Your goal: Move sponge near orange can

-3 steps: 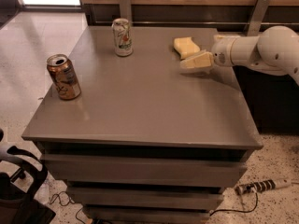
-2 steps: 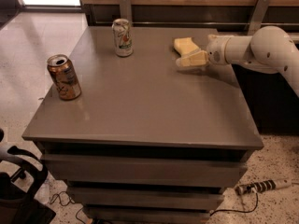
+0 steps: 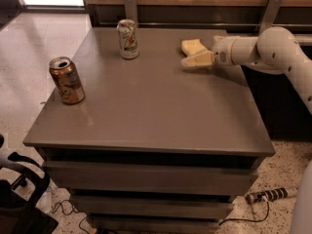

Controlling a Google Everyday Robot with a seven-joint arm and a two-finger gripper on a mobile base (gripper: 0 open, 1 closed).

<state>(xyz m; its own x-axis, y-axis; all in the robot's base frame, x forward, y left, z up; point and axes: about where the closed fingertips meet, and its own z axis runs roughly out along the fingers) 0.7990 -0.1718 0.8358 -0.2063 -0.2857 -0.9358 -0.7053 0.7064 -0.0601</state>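
Observation:
The sponge [image 3: 191, 46], a pale yellow block, lies on the grey table [image 3: 156, 106] at the back right. My gripper [image 3: 195, 53] reaches in from the right at table height and is open. Its near cream finger [image 3: 199, 60] lies right along the sponge's front side; the far finger is mostly hidden behind the sponge. The orange can [image 3: 67, 80] stands upright near the table's left edge, far from the sponge.
A white-and-green can [image 3: 127, 39] stands upright at the back of the table, left of the sponge. My white arm [image 3: 273, 50] spans the back right corner. A wooden wall panel runs behind the table. A power strip [image 3: 273, 195] lies on the floor at right.
My gripper has moved a little to the left, closing in alongside the sponge. The sponge and both cans have not moved.

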